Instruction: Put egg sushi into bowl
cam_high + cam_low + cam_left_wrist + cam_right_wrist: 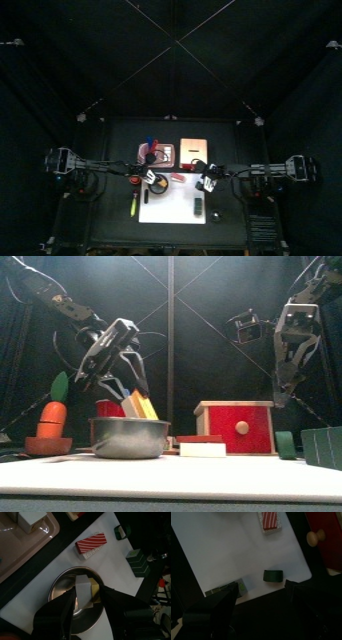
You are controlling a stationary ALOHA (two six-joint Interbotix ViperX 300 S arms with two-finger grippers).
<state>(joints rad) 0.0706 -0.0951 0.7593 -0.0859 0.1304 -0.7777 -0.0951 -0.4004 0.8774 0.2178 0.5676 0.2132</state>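
Now your left gripper [85, 604] hangs over the small round grey metal bowl [63, 587], jaws spread; the yellow-and-white egg sushi block [85, 592] is tilted between them, partly above the bowl's rim.

The bowl [67, 594] looks like brushed metal (dull sheen inside); the pink tray [40, 537] is glossy plastic.

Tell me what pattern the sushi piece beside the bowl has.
Red with white stripes, clearest in the left wrist view.
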